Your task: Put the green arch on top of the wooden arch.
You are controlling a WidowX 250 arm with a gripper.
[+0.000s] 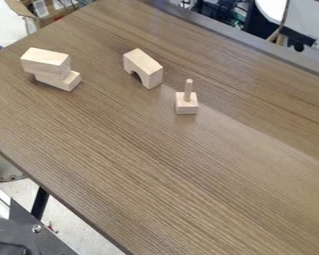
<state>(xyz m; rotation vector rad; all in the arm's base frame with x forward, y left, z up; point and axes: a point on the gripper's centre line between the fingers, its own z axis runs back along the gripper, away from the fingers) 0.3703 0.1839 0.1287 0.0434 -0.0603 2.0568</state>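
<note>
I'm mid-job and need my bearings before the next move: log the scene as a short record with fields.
arch: wooden, standing on its feet, opening downward
arch load: nothing on top
left of arch: upper block resting offset on lower block, both pale wood
right of arch: square base with an upright rod
contact: arch stands apart from blocks and base
surface: brown wood-grain table
task state: green arch not yet on the wooden one
</note>
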